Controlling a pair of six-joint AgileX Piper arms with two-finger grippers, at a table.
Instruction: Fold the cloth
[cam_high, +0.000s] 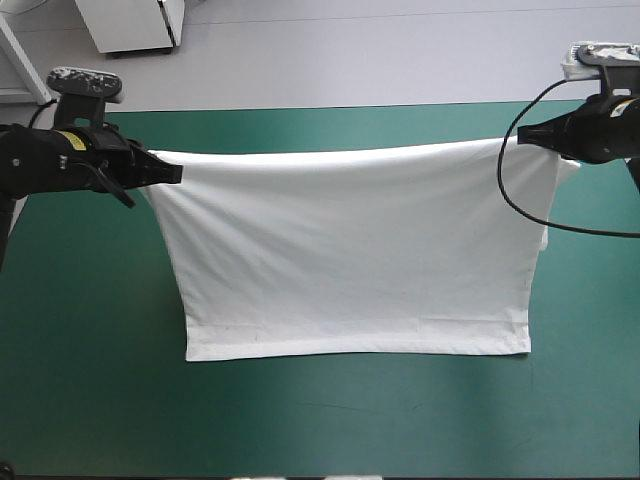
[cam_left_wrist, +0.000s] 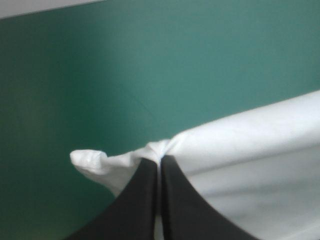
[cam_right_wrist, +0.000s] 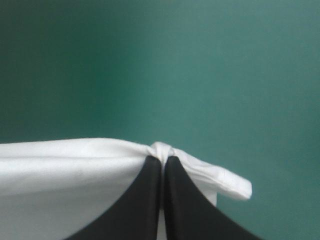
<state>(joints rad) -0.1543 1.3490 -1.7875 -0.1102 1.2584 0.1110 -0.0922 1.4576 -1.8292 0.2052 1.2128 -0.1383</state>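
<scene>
A: Near side first. What lies closest to the robot?

B: Bare teal-green cover (cam_high: 100, 420), a broad strip of it. Past that, the lower hem of the T-shirt (cam_high: 350, 260), a straight line running roughly parallel to the table's near edge. It sits low at the cover; contact cannot be confirmed.

A: And the cloth itself?

B: Spread as one wide white sheet, roughly centred on the table. It rises from the hem to an upper edge pulled taut between the two arms. It is wider at the top than at the hem, so both sides slant inward going down. Few wrinkles.

A: Left gripper (cam_high: 175, 172)?

B: Pinching the upper left corner. In its wrist view the black fingers (cam_left_wrist: 140, 200) are pressed together to a point with white fabric bunched at the tips. A short crumpled tab of cloth sticks out past them to the outer side.

A: Right gripper (cam_high: 525, 135)?

B: Same, on the upper right corner. Fingers all but closed on a gathered fold, and a small flap of cloth runs out beyond them. It sits a little farther back than the left one.

A: Beyond the grip points?

B: Only more teal-green cover up to the table's far edge.
</scene>
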